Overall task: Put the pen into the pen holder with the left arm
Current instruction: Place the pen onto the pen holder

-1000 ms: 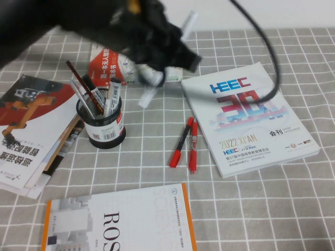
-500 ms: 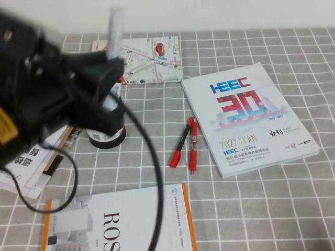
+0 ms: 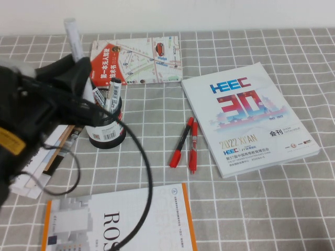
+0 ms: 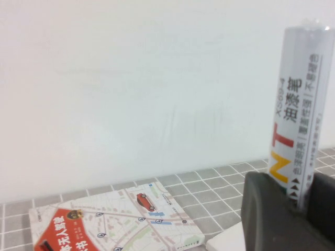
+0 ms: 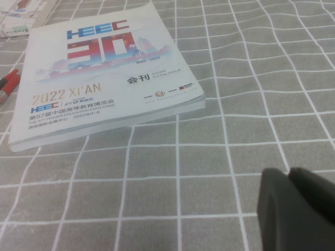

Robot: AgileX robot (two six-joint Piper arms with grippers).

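My left gripper (image 3: 75, 67) is shut on the white pen (image 3: 72, 37) and holds it upright, its top pointing up. It hangs above the table just left of and behind the black mesh pen holder (image 3: 107, 128). The arm hides the holder's left side. The holder has several pens in it (image 3: 112, 94). In the left wrist view the pen (image 4: 301, 104) stands clamped between the black fingers (image 4: 269, 209) of the left gripper (image 4: 302, 201). My right gripper (image 5: 301, 206) is shut and empty, low over the grey checked cloth near the HEEC catalogue (image 5: 104, 68).
Two red pens (image 3: 184, 142) lie between the holder and the HEEC catalogue (image 3: 248, 115). A map booklet (image 3: 138, 58) lies behind the holder. Stacked magazines (image 3: 36, 167) lie at the left and a ROS book (image 3: 125, 219) at the front.
The left arm has swung from the back middle of the table to the left, near the holder. The pen has turned from slanted to upright in its grip.
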